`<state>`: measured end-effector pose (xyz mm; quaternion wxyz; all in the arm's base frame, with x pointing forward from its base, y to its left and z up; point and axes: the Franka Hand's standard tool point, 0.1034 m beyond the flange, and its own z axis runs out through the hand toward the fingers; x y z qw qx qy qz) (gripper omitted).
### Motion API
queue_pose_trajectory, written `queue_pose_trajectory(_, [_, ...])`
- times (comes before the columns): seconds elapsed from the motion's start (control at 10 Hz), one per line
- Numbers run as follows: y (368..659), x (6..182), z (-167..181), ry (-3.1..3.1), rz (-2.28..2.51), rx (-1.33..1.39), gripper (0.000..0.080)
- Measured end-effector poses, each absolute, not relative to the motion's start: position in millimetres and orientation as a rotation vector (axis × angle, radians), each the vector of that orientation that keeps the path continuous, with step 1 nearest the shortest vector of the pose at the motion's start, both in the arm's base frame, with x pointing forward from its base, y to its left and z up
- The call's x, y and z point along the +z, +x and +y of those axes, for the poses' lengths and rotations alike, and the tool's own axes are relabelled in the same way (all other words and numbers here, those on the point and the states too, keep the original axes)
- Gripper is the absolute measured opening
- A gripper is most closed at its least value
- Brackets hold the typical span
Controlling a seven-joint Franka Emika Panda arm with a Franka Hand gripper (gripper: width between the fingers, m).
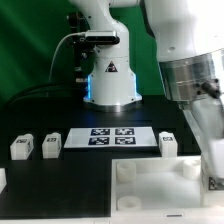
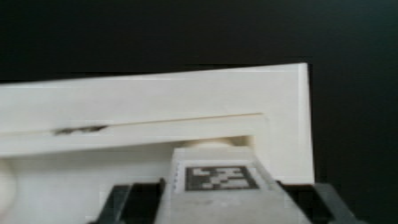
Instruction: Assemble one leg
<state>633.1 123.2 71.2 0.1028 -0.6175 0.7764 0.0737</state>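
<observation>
My gripper [image 2: 217,205] is shut on a white leg [image 2: 217,165] with a black-and-white tag, held between the two dark fingers [image 2: 128,198]. The leg stands in the corner of the large white tabletop [image 2: 125,110], near its edge. In the exterior view the gripper [image 1: 212,172] is low at the right, over the right corner of the tabletop [image 1: 150,190]. Three more legs lie on the black table: two at the left [image 1: 22,147] [image 1: 50,145] and one right of the marker board [image 1: 168,142].
The marker board [image 1: 110,138] lies flat behind the tabletop. The robot's white base [image 1: 110,80] stands at the back centre, with cables to its left. A small white object [image 1: 2,180] shows at the left edge.
</observation>
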Motion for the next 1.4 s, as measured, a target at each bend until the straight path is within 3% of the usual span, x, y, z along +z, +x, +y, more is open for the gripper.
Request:
queue_pose_trajectory(0.5, [629,65.8,123,-1.464,2.586,0.237,0.0292])
queue_pose_trajectory(0.6, [629,65.0,124,-1.487,2.566,0.241,0.0344])
queue_pose_trajectory(0.8, [628,64.5,125,-1.512,2.551,0.240,0.0593])
queue_pose_trajectory(1.0, [624,67.5,128,-1.541,2.532,0.240,0.0638])
queue_pose_trajectory(1.4, [609,102.7,141,-1.641,2.456,0.295,0.0648])
